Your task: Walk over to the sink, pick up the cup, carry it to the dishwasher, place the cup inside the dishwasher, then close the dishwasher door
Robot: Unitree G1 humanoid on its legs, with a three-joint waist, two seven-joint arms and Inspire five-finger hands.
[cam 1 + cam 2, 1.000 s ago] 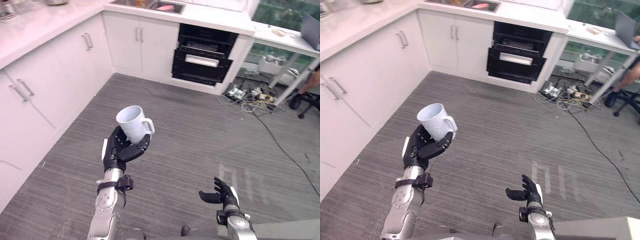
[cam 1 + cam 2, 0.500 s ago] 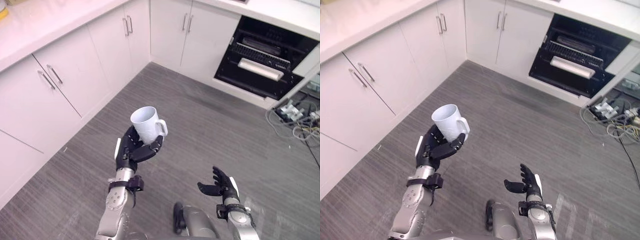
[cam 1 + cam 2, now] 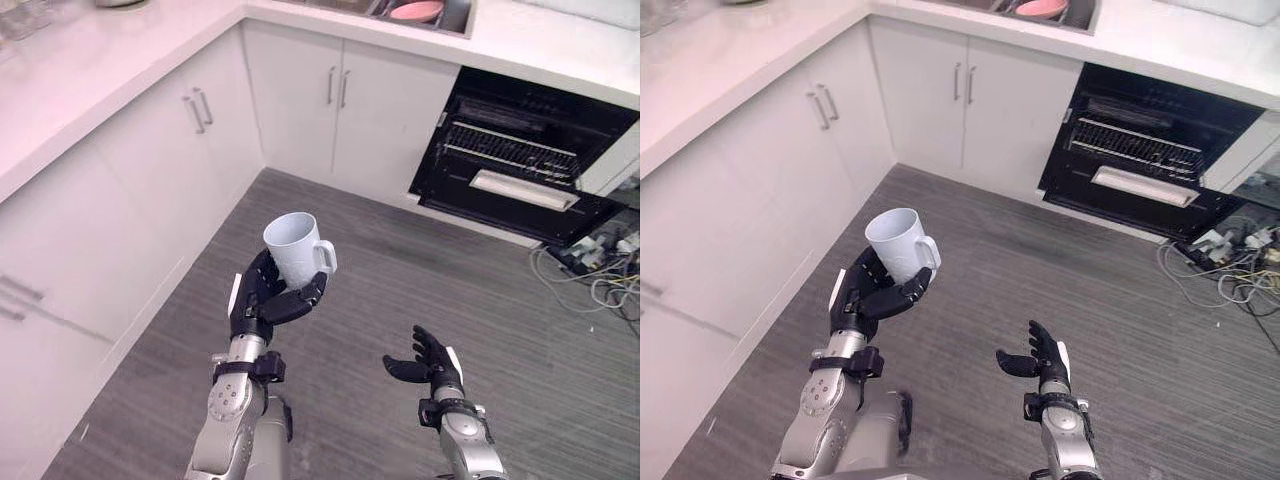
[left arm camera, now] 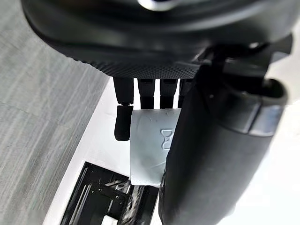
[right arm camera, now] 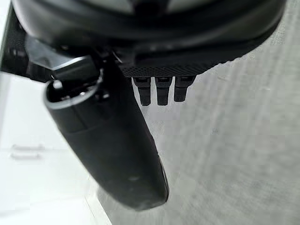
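Note:
A white cup (image 3: pixel 297 248) with a side handle stands upright in my left hand (image 3: pixel 262 302), whose fingers and thumb curl round its base; the left wrist view shows the cup (image 4: pixel 152 146) held against the fingers. My right hand (image 3: pixel 429 364) hangs lower right above the floor, fingers relaxed and holding nothing. The open black dishwasher (image 3: pixel 520 160) with its rack pulled into sight stands at the far right under the counter, well beyond both hands. The sink (image 3: pixel 420 12) is set in the counter above the cabinets.
White cabinets (image 3: pixel 170 150) with bar handles run along the left and the back, meeting in a corner. Grey plank floor (image 3: pixel 450 270) stretches between me and the dishwasher. A tangle of cables (image 3: pixel 600 285) lies on the floor at the right edge.
The camera has shifted: the cabinets and dishwasher now sit elsewhere in the picture, and the sink has come back into sight. The cup stays in my left hand at about the same height; the right hand is unchanged.

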